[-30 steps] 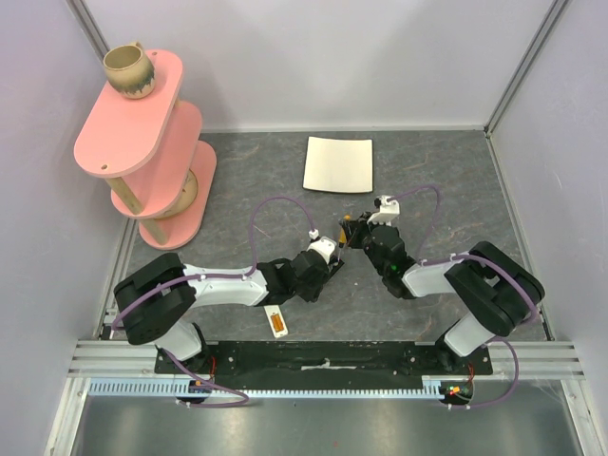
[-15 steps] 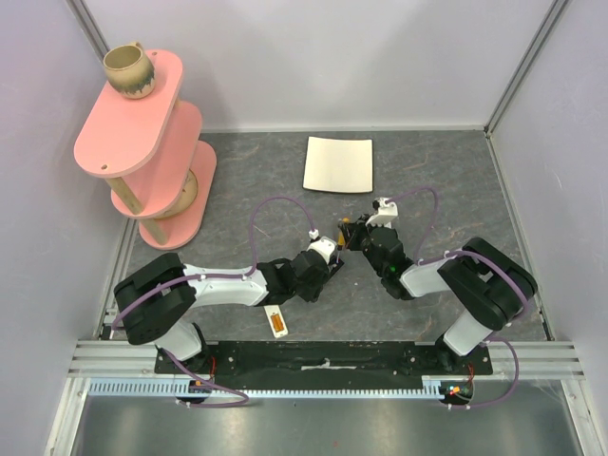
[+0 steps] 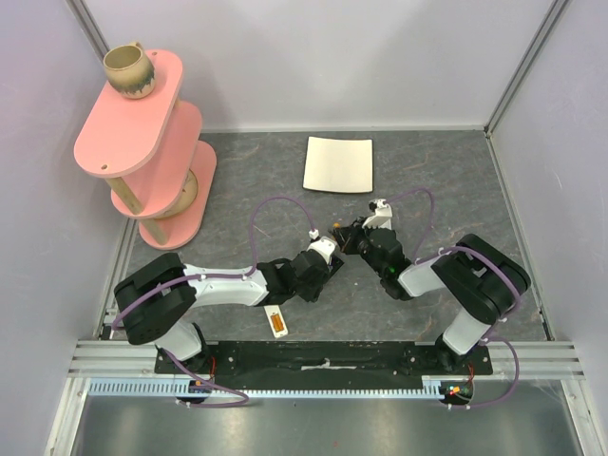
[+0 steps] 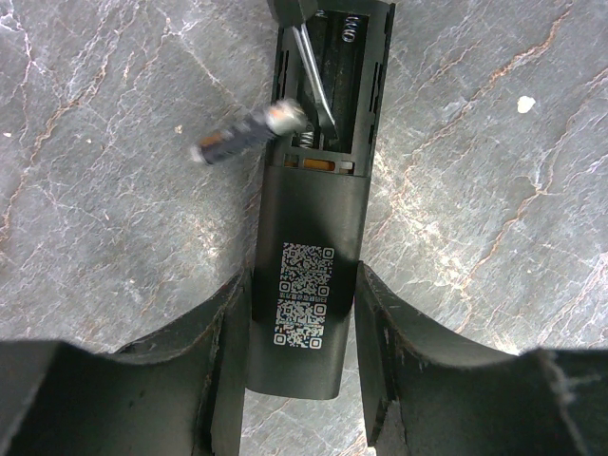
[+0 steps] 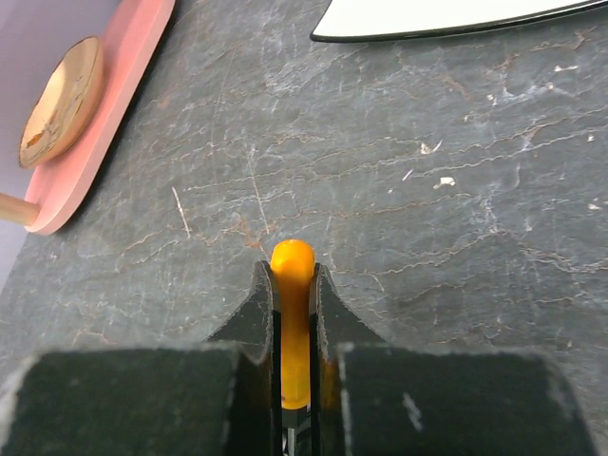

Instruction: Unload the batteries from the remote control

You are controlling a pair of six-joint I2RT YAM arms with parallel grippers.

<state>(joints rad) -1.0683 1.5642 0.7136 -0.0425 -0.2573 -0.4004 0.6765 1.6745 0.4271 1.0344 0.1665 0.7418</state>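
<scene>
In the left wrist view my left gripper (image 4: 302, 285) is shut on a black bar-shaped remote (image 4: 309, 218) with a QR label; its open battery bay (image 4: 356, 85) points away. A thin metal blade (image 4: 313, 81) reaches into the bay. A blurred grey cylindrical cell (image 4: 245, 135) lies half out beside the bay's left edge. My right gripper (image 5: 294, 275) is shut on an orange-handled tool (image 5: 292, 323). From above, both grippers (image 3: 328, 269) (image 3: 350, 237) meet mid-table. A small white bar with an orange piece (image 3: 275, 321) lies near the front edge.
A white square plate (image 3: 338, 163) lies at the back, also at the top of the right wrist view (image 5: 456, 14). A pink tiered shelf (image 3: 142, 133) stands at the left with a mug (image 3: 128, 71) on top and a bowl (image 5: 62, 100) lower down.
My right gripper has moved a little left and toward the remote's bay. The left arm has held still.
</scene>
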